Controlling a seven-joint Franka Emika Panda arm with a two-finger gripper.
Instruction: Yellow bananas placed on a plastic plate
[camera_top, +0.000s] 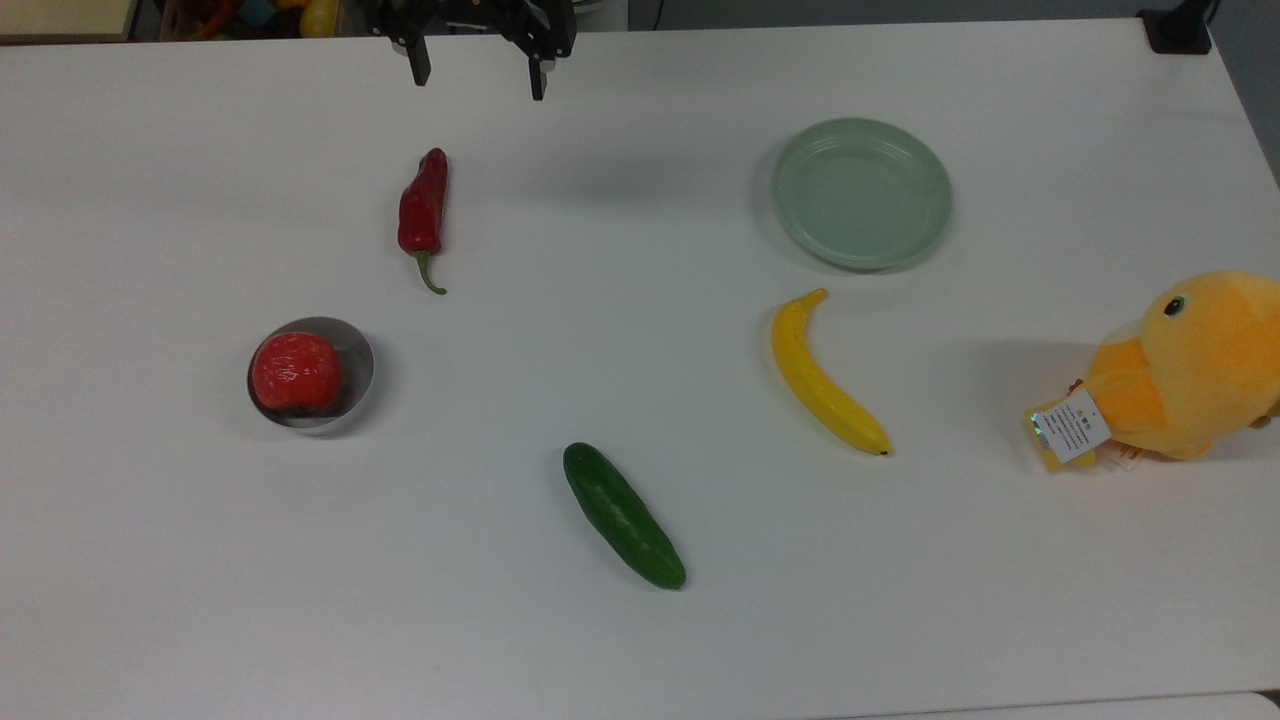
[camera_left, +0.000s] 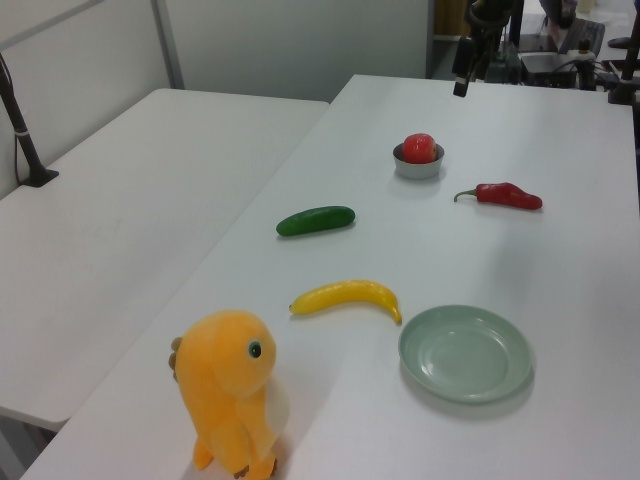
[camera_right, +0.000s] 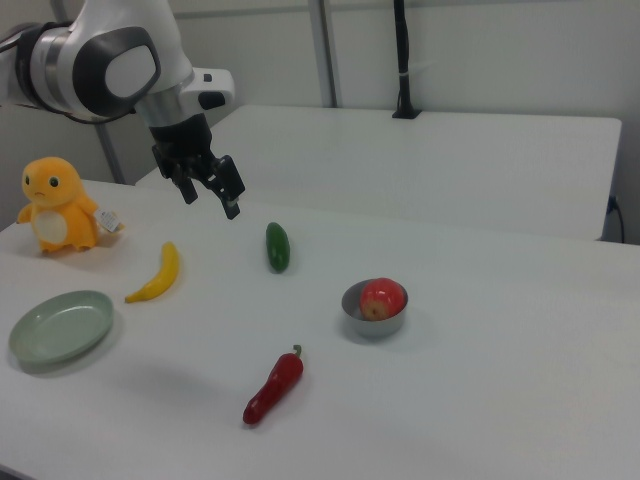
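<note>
While my jaws (camera_right: 210, 195) hang spread and empty above the counter (camera_top: 640, 640), the yellow banana (camera_top: 822, 380) lies flat on it, just beside the pale green plate (camera_top: 862, 193) but seemingly not touching; the gap is hard to judge in the left view. Plate bare. Plush duck (camera_top: 1190, 365) near the banana's dark tip, at the top view's right. Cucumber (camera_top: 623, 515), red chili (camera_top: 423, 205), and a metal bowl (camera_top: 345, 340) holding a red fruit (camera_top: 294, 372) sit well apart.
</note>
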